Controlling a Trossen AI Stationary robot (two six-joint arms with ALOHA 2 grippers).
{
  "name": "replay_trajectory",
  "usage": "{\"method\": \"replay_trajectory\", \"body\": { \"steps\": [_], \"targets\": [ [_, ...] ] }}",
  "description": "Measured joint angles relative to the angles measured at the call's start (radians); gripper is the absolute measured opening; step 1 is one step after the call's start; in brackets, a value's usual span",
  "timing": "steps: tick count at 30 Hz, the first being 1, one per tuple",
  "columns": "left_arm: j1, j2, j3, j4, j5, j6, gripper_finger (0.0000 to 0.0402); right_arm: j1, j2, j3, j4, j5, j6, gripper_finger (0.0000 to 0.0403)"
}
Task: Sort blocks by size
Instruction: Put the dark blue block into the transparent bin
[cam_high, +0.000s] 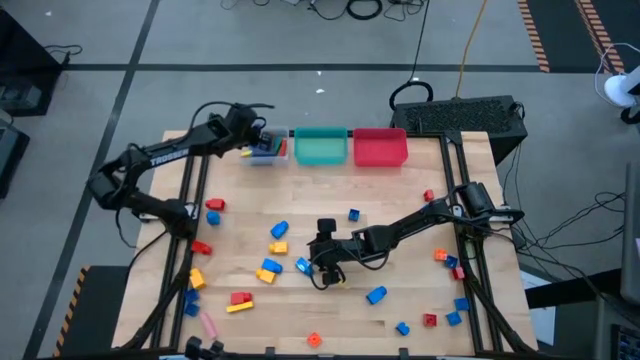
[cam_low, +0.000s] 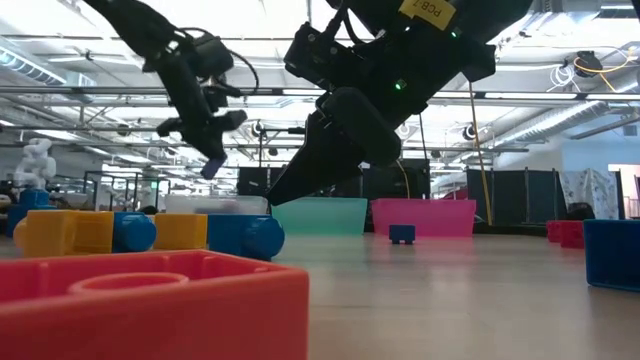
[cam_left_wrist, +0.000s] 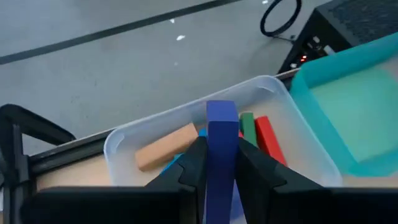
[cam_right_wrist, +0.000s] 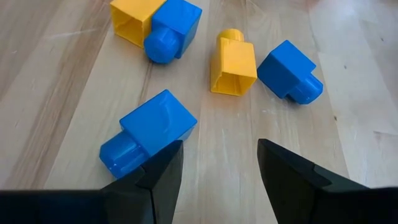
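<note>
- At the upper left of the high view we see the left gripper (cam_high: 250, 143) held over the clear bin (cam_high: 268, 148), the first of three bins in a row along the table's (cam_high: 300, 200) far edge.
- In the left wrist view its fingers (cam_left_wrist: 193, 163) are clamped on a long blue bar (cam_left_wrist: 222, 155), which stands upright between them above the clear bin (cam_left_wrist: 124, 137).
- Inside that bin we can make out a tan bar (cam_left_wrist: 166, 147), a green bar (cam_left_wrist: 248, 126) and a red bar (cam_left_wrist: 268, 139) lying side by side.
- Next along the row come the teal bin (cam_high: 320, 147) and then the red bin (cam_high: 380, 147), at the top centre of the high view.
- On the left half of the table, loose blocks lie scattered: a red one (cam_high: 214, 204), a blue one (cam_high: 279, 230), a yellow one (cam_high: 278, 246) and a yellow bar (cam_high: 239, 308) near the lower left.
- At the centre of the high view the right gripper (cam_high: 322, 268) is low over the wood, with its fingers parted and nothing between them.
- In the right wrist view a blue block (cam_right_wrist: 149, 133) lies just beside one finger (cam_right_wrist: 161, 177), partly outside the gap; we cannot tell if they touch.
- Beyond it in that view lie a joined yellow and blue pair (cam_right_wrist: 155, 23), a yellow block (cam_right_wrist: 232, 62) and another blue block (cam_right_wrist: 290, 73).
- On the right side of the high view more blocks are spread out: a blue one (cam_high: 376, 295), an orange one (cam_high: 440, 256) and a red one (cam_high: 429, 320).
</note>
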Motion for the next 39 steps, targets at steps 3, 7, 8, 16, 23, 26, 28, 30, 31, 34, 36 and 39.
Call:
{"method": "replay_trajectory", "body": {
  "steps": [3,7,8,16,23,26,28,30,31,34,36,39],
  "targets": [
    [0.006,0.047,0.000,0.014,0.000,0.000,0.0082,0.000,0.000,0.000,-0.002,0.000,0.000,0.0194],
    [0.006,0.097,0.000,0.015,-0.001,0.006,0.0078,0.000,0.000,0.000,-0.004,0.000,0.000,0.0194],
    [0.007,0.106,0.000,0.016,-0.002,0.006,0.0075,0.000,0.000,0.000,-0.004,0.000,-0.001,0.0194],
    [0.013,0.126,0.002,0.020,0.018,0.026,0.0066,-0.001,0.000,0.000,-0.004,0.000,-0.003,0.0194],
    [0.012,0.123,0.002,0.028,0.134,0.064,0.0066,-0.002,0.000,0.000,-0.004,0.000,-0.003,0.0194],
    [-0.002,0.123,0.002,0.039,0.227,0.116,0.0066,-0.002,0.000,0.000,-0.004,0.000,-0.003,0.0194],
    [-0.017,0.123,0.002,0.044,0.245,0.120,0.0066,-0.004,0.000,0.000,-0.004,0.000,-0.003,0.0194],
    [-0.027,0.123,0.002,0.045,0.246,0.120,0.0066,-0.007,0.000,0.000,-0.004,0.001,0.000,0.0194],
    [-0.031,0.123,0.002,0.044,0.244,0.120,0.0066,-0.008,0.000,0.000,-0.004,0.001,0.002,0.0194],
    [-0.042,0.124,0.001,0.044,0.239,0.099,0.0075,-0.009,0.000,0.000,-0.004,0.000,0.005,0.0194],
    [-0.046,0.124,-0.002,0.024,0.241,0.076,0.0092,-0.008,0.000,0.000,-0.005,0.001,0.005,0.0194],
    [-0.051,0.113,-0.003,0.024,0.243,0.075,0.0125,-0.008,0.000,0.000,-0.005,0.000,0.006,0.0194]
  ]
}}
